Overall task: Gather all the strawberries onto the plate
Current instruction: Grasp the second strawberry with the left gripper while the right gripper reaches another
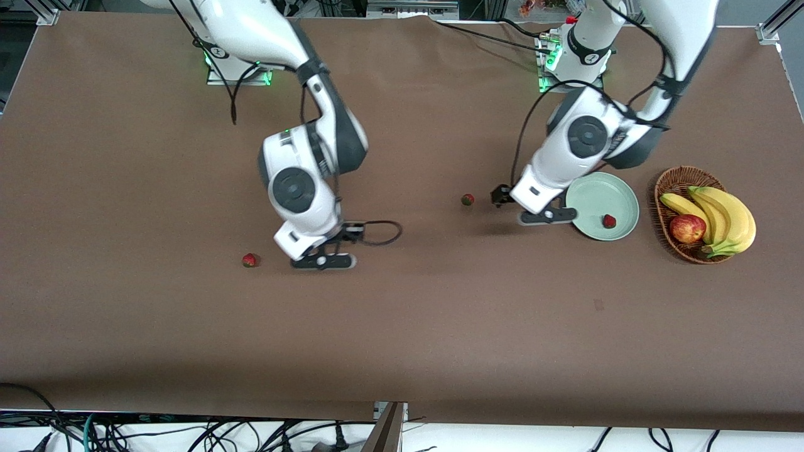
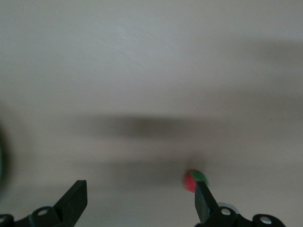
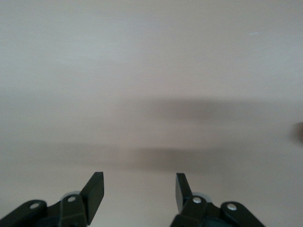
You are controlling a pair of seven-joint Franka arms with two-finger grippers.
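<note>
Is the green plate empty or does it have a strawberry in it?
Not empty: one strawberry lies in the plate; two others are out on the table.

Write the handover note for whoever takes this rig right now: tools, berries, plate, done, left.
Left tool: open, empty, over the brown table between the plate and the middle berry.
Right tool: open, empty, over the table beside the berry at its end.
Round pale green plate: beside the brown wicker basket, at the left arm's end.
Done: one small red strawberry lies in the plate.
Left: the strawberry at mid-table and the strawberry nearer the right arm's end, both on the table.
</note>
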